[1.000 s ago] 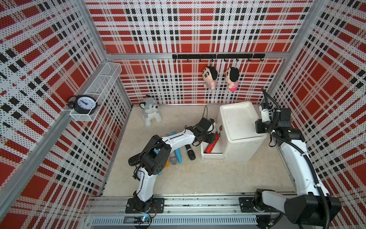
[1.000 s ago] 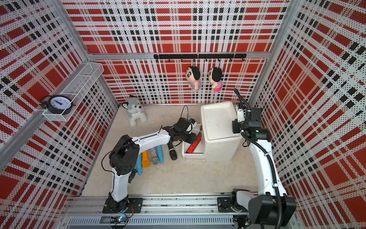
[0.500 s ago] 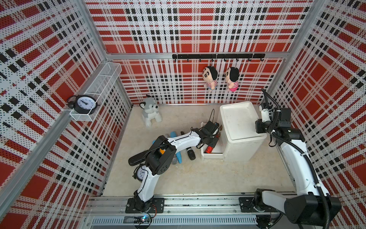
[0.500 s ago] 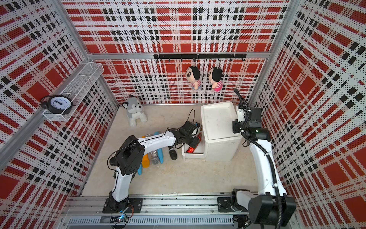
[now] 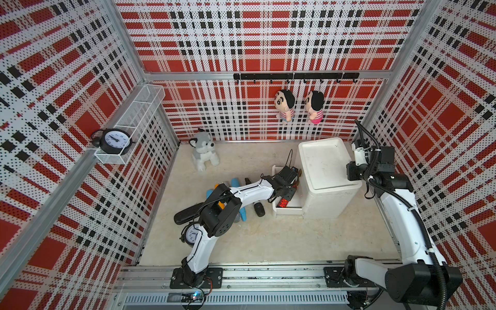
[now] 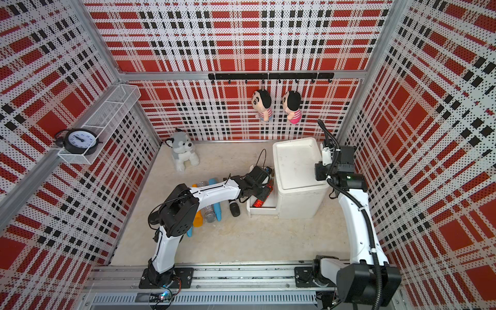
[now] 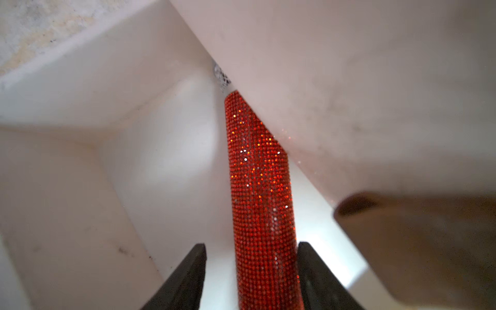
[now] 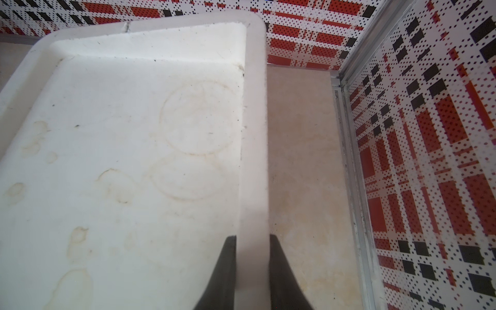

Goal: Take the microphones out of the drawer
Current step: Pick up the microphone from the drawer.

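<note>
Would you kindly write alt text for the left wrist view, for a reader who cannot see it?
A red glittery microphone lies in the white drawer, between the open dark fingers of the left end effector; one finger sits close against it, the other stands apart. Its silver head is mostly hidden under the white cabinet.

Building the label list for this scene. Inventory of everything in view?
microphone: 1, red glitter, in open drawer
other microphones: about 5, black, blue, silver, orange, floor beside drawer
cabinet: 1, white, back floor
alarm clocks: 2, black; one on wire shelf, one on floor
husky plush: 1, grey-white, back floor
dolls: 2, hanging from black hook rail
left gripper: 1, black, open, straddling microphone
right gripper: 1, black, shut on cabinet rim
</note>
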### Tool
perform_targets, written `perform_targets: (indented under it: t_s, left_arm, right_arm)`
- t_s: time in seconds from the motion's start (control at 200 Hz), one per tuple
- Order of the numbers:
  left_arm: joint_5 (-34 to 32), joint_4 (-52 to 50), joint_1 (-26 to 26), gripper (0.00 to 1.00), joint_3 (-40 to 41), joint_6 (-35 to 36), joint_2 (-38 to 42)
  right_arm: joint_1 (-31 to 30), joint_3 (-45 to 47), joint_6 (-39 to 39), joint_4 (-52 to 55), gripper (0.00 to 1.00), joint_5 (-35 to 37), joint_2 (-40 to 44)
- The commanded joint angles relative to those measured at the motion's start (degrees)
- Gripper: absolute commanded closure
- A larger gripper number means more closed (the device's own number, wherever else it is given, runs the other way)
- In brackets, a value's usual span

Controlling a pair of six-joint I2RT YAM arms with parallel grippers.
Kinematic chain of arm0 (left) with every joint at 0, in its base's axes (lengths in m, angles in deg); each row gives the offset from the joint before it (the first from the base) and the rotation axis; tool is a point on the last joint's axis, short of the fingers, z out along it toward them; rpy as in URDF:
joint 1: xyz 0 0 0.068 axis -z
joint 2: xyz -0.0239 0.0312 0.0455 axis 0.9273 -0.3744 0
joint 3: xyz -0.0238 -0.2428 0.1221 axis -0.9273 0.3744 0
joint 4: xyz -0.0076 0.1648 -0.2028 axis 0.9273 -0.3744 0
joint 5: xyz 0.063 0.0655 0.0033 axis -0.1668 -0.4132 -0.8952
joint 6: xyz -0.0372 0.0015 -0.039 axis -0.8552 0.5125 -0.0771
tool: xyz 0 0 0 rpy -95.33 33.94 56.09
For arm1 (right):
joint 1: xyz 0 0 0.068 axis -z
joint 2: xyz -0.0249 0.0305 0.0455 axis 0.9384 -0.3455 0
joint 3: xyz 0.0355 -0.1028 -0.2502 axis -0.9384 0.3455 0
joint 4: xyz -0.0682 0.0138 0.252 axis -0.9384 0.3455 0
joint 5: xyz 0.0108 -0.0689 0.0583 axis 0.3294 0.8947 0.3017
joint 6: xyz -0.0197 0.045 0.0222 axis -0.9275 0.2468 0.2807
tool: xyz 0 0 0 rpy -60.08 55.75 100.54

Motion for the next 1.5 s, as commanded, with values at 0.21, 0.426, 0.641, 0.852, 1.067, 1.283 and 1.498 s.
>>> perform_targets:
  t_s: [0.21, 0.426, 0.641, 0.852, 1.067, 1.283, 1.498]
  left_arm:
    - [11.1, 0.7, 0.9, 0.44, 3.1, 0.3, -3.0]
    - [10.4, -0.5, 1.2, 0.40, 3.7, -0.6, -4.9]
    - [7.7, -0.3, 1.1, 0.32, 5.2, -2.4, -5.3]
    - [5.7, 0.4, 0.4, 0.53, 5.0, -4.1, -5.3]
    - [6.3, 0.3, -1.8, 0.69, 4.6, -7.5, -4.4]
    - [12.5, 1.4, -4.6, 0.87, 5.3, -11.4, -3.5]
    - [24.9, 5.4, -7.6, 0.95, 6.8, -18.8, -2.7]
  right_arm:
    - [-0.2, -2.3, -3.8, -7.4, 1.00, -1.1, 3.4]
    - [-0.3, -2.5, -3.8, -7.4, 1.00, -1.3, 3.5]
    - [-0.2, -2.4, -3.7, -7.6, 1.00, -1.3, 3.5]
    - [-0.2, -2.3, -3.8, -7.5, 1.00, -1.2, 3.7]
    - [-0.3, -2.4, -3.7, -7.5, 1.00, -1.3, 4.0]
    - [-0.7, -2.0, -3.7, -8.6, 1.00, -1.8, 4.6]
    - [-0.8, -1.4, -1.2, -11.0, 1.00, 1.6, 5.9]
